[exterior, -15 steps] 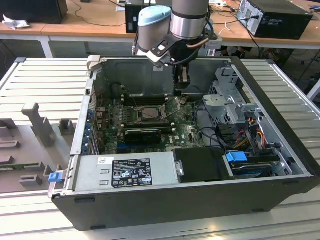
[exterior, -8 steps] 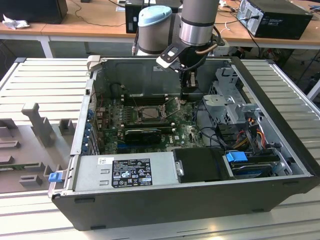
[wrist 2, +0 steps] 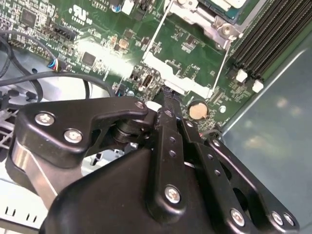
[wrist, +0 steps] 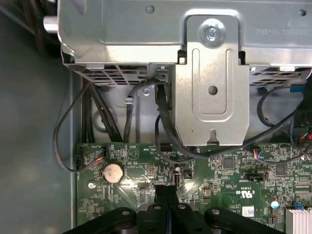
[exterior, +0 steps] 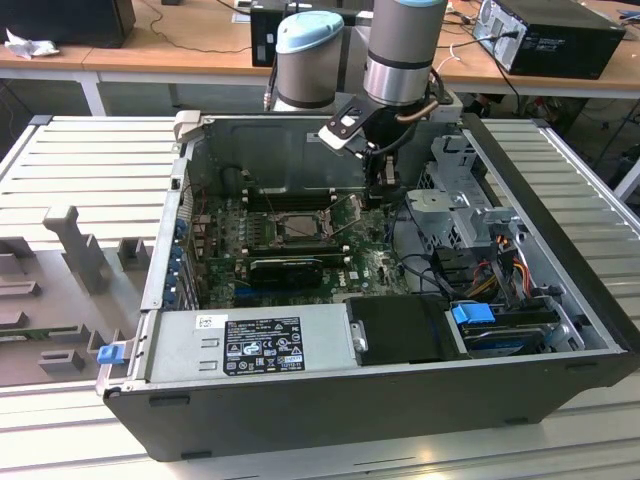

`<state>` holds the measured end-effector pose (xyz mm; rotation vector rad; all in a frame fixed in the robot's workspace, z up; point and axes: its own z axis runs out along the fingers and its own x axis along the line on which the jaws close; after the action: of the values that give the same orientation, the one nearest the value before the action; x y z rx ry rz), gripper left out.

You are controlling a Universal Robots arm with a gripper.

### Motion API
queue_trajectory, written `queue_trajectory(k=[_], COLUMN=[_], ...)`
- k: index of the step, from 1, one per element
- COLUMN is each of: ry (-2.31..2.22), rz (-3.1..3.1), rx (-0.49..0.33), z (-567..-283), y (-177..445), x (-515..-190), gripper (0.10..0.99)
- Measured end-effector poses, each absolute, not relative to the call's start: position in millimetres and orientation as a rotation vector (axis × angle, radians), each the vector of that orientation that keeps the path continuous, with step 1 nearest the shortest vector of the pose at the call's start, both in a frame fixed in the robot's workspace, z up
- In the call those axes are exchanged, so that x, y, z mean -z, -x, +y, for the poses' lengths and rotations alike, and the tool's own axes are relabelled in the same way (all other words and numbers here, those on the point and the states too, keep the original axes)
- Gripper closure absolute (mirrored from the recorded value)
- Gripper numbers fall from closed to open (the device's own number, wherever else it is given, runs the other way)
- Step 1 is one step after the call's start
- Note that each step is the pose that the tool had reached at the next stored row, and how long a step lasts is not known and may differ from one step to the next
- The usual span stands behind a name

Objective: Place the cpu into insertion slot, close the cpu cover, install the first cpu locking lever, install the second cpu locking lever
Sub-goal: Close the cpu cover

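Now the gripper [exterior: 385, 195], fingers [wrist: 160, 196] pressed together, is hanging over the motherboard [exterior: 372, 262], to the exterior view's right of the insertion slot [exterior: 300, 226], inside a computer case [exterior: 300, 410] lying on a ribbed grey table [exterior: 90, 165].

Silver-grey arm [exterior: 400, 70], pale blue caps [exterior: 308, 30], black screw-studded pincer [wrist 2: 168, 97].

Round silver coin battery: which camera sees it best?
The first wrist view: the round silver coin battery lies face-on. The second wrist view shows it slanted, beside the black gripper. Exterior view: too small.
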<state>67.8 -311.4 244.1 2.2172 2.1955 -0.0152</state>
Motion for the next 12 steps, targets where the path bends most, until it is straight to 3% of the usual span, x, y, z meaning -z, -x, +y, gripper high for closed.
queue_trajectory(k=[12], ry=[-2.219], rz=[2.197], rx=[0.019], z=[-311], y=[-55], x=[-243], gripper=[0.980])
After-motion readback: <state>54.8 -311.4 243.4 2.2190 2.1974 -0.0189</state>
